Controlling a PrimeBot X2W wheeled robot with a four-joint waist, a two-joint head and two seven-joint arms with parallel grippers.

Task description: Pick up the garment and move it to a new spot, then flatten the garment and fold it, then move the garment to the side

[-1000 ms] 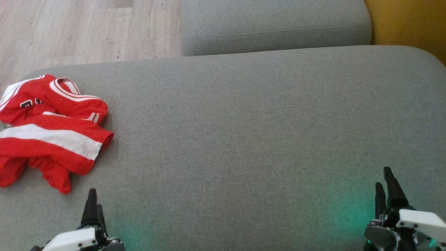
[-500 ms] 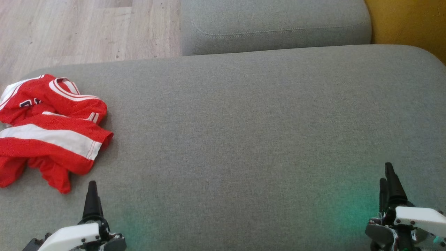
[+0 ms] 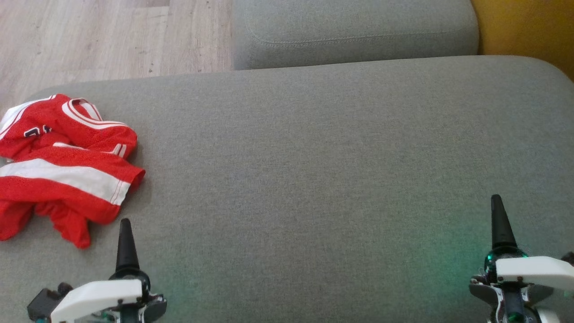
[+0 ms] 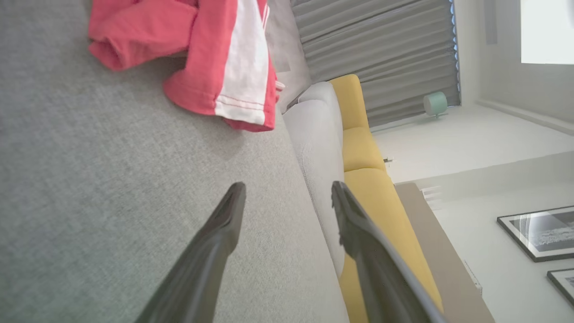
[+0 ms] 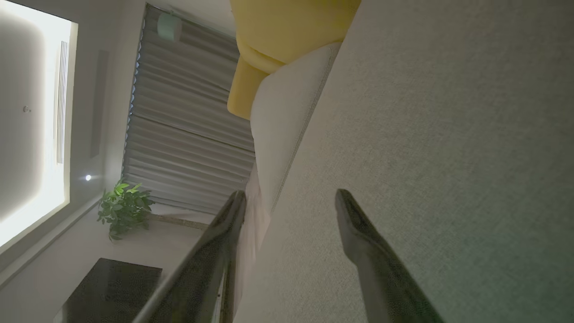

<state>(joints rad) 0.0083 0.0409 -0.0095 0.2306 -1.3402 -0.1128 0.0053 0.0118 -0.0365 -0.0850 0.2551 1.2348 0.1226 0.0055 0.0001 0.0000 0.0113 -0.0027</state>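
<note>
The garment is a crumpled red jersey with white stripes, lying at the left end of the grey couch seat. In the left wrist view the garment lies beyond my fingers, near the top. My left gripper hovers over the seat just right of and nearer than the garment, clear of it; its fingers stand open in its wrist view with nothing between them. My right gripper stands at the lower right over bare cushion, open and empty.
A second grey cushion lies behind the seat, with yellow upholstery at the far right. Wooden floor shows past the seat's far left edge. The wide middle of the seat is bare fabric.
Both grippers have risen slightly in the head view and rolled, so each now shows as a single finger. The garment lies as before.
</note>
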